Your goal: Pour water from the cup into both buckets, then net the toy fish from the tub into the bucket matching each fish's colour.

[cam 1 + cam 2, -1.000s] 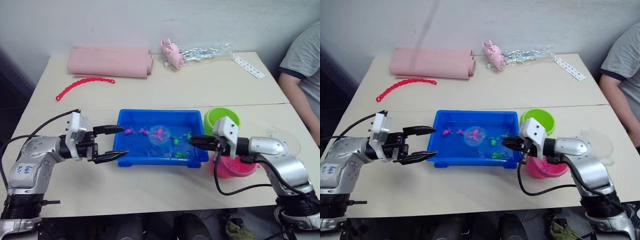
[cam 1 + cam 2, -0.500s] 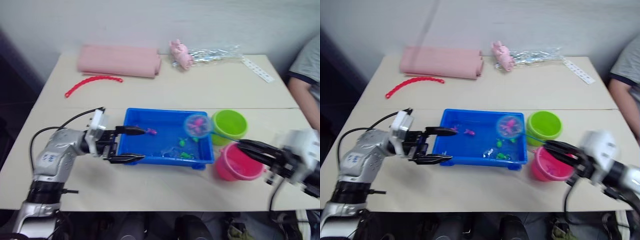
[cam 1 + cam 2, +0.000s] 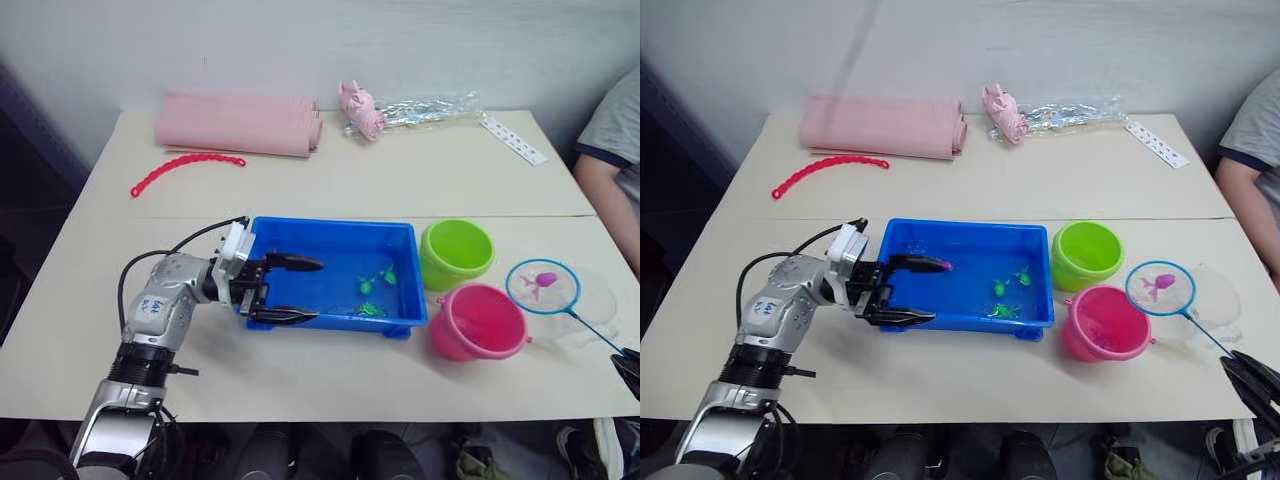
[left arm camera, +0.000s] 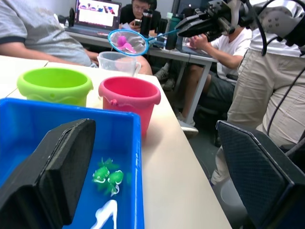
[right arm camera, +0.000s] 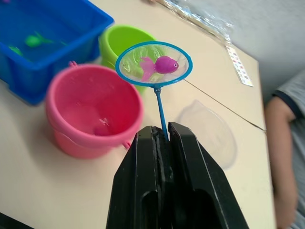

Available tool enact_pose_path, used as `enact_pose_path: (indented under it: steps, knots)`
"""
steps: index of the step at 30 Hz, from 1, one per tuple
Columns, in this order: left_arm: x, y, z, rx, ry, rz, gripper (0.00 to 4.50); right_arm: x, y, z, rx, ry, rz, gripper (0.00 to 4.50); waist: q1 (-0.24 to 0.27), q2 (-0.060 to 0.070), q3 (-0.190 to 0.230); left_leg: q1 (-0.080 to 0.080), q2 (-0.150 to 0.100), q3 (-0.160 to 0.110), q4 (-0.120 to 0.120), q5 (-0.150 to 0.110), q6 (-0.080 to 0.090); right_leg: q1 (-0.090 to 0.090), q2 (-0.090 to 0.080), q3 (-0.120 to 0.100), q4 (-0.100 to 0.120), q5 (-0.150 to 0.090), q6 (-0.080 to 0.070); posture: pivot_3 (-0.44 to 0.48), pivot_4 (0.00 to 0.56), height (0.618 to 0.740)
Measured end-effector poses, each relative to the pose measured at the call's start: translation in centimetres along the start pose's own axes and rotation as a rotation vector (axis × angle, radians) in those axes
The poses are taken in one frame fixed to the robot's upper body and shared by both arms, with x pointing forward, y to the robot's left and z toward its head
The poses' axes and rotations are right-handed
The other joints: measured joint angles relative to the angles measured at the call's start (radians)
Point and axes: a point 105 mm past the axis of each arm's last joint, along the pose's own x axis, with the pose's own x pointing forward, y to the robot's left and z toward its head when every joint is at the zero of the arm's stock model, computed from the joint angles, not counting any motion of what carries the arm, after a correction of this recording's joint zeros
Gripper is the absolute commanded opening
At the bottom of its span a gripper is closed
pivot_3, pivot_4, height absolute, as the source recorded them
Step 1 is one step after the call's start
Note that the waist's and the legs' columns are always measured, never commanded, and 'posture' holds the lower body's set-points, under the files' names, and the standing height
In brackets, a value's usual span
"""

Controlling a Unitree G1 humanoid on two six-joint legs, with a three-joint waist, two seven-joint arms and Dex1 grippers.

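With the right gripper [image 5: 161, 136] clamped on the net [image 3: 543, 287], which holds a pink fish [image 5: 161, 65] near the tabletop's right edge, tip it over the pink bucket [image 3: 479, 321]; the left gripper [image 3: 296, 290] gapes astride the tub's [image 3: 330, 232] left rim.

The left claw [image 3: 298, 290] straddles the tub's [image 3: 330, 227] near left rim. Lime bucket [image 3: 457, 252] and pink bucket [image 3: 479, 321] crowd the tub's right end. Bare table [image 3: 330, 375] lies open along the near edge.
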Motion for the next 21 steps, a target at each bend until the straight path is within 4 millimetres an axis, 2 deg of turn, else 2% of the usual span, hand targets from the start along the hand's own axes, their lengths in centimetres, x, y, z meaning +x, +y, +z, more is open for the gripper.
enact_pose_path:
  steps: [9,17,21]
  knots:
    - [0.9,-0.2,-0.4,-0.008,-0.008,-0.022,4.44,0.4,1.3,-1.2,-0.127,0.044,-0.019,0.00,0.000,0.001,0.000,0.000,0.000,0.000,0.000,0.000,-0.001,0.000,0.000,0.000,0.000,0.000,0.000,0.000,0.150,0.740]
    - [1.5,-0.3,-0.5,-0.013,-0.026,-0.028,4.44,1.1,2.3,-1.4,-0.254,0.040,-0.025,0.00,0.001,0.001,-0.001,0.000,0.000,0.000,0.000,0.000,-0.001,0.000,0.000,0.000,0.000,0.000,0.000,0.000,0.150,0.740]
    - [1.7,-0.3,-0.6,-0.013,-0.033,-0.029,4.44,1.1,2.1,-1.9,-0.465,0.074,-0.042,0.00,0.001,0.001,-0.001,0.000,0.000,0.000,0.000,0.001,-0.001,0.000,0.000,0.000,0.000,0.000,0.000,0.000,0.150,0.740]
